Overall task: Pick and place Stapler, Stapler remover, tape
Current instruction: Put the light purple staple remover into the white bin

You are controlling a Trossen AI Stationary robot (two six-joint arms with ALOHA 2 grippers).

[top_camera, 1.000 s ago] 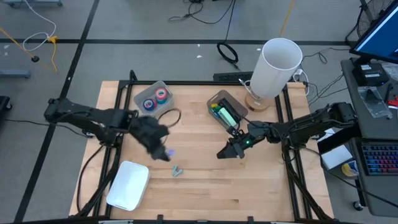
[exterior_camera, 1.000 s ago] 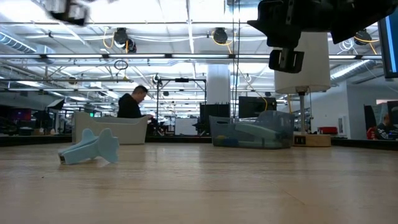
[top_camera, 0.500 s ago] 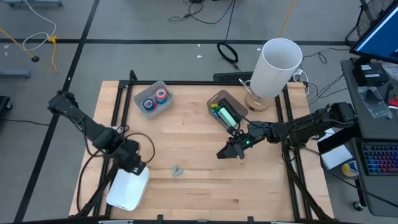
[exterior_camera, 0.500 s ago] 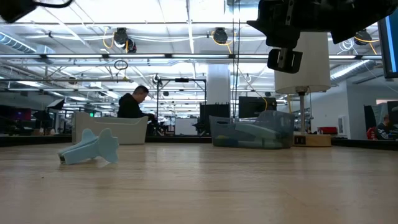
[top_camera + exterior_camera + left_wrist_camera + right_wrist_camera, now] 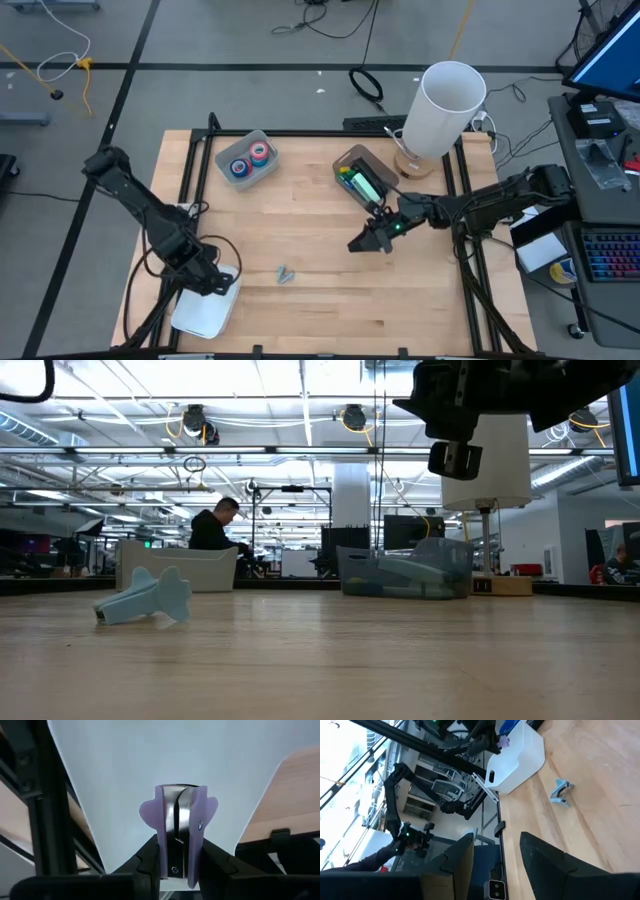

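My left gripper (image 5: 212,281) (image 5: 177,851) is over the white bin (image 5: 198,308) at the table's near left and is shut on a purple staple remover (image 5: 178,822), which also shows in the right wrist view (image 5: 504,741). A second, light-blue staple remover (image 5: 285,274) (image 5: 146,598) (image 5: 561,791) lies on the wood near the table's middle. Blue and pink tape rolls (image 5: 247,160) sit in a clear tray at the far left. My right gripper (image 5: 364,243) (image 5: 496,840) hangs open above the table right of centre, touching nothing. My left gripper pinches the purple staple remover between its two fingers, on the outer sides of its lower body (image 5: 164,862), below the two wing-shaped tabs. The fingers point down from above. The remover is lifted clear over the white bin's floor (image 5: 150,755).
A clear tray with green and yellow items (image 5: 361,180) (image 5: 404,575) stands far right of centre. A tall white cylinder on a wooden base (image 5: 447,108) stands at the far right corner. Black frame rails run along the table's edges. Bare wood lies between the trays and the near edge.
My left arm has swung from the table's middle toward the near left corner, carrying the purple staple remover, and now stands over the white bin. My right arm and the light-blue remover have kept still.
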